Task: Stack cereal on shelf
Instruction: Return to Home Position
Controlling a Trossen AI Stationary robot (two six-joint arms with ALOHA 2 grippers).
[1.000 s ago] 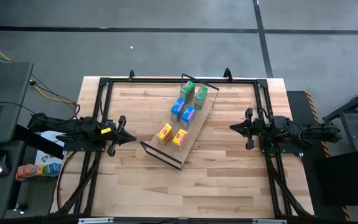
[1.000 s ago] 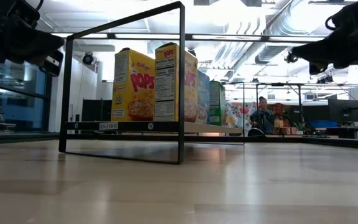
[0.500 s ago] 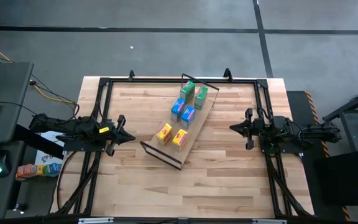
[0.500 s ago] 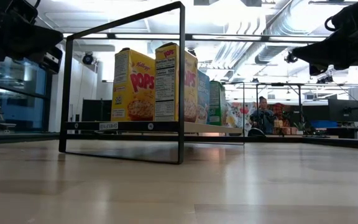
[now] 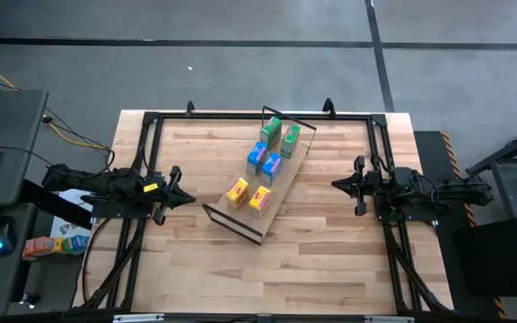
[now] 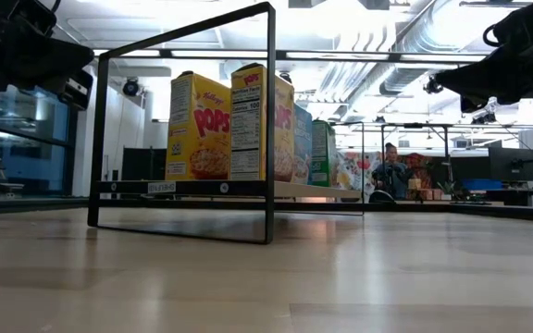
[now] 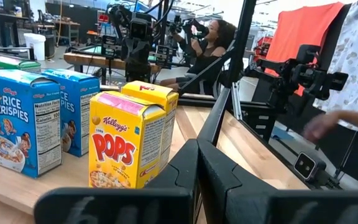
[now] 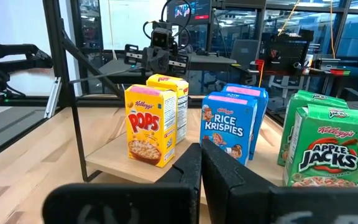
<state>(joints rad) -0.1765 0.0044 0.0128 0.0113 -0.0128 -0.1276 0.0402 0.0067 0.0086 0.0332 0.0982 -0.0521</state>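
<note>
Six cereal boxes are standing on the shelf while both arms are waiting off to either side of it.

The shelf [image 5: 284, 179] is lying diagonally on the table [image 5: 330, 260], and the cereal is sitting upright on its board in three pairs. The yellow boxes [image 5: 259, 199] are standing at the shelf's end nearer the left arm, the blue boxes [image 5: 272, 166] at its middle, and the green boxes [image 5: 291, 139] at its other end. The left gripper [image 5: 187, 196] is hovering well apart from the shelf, off its left side, with its fingers [image 7: 185, 168] pressed together and grasping nothing. The right gripper [image 5: 337, 185] is hovering well apart off the shelf's right side, pointing toward it, likewise clenched on nothing.
</note>
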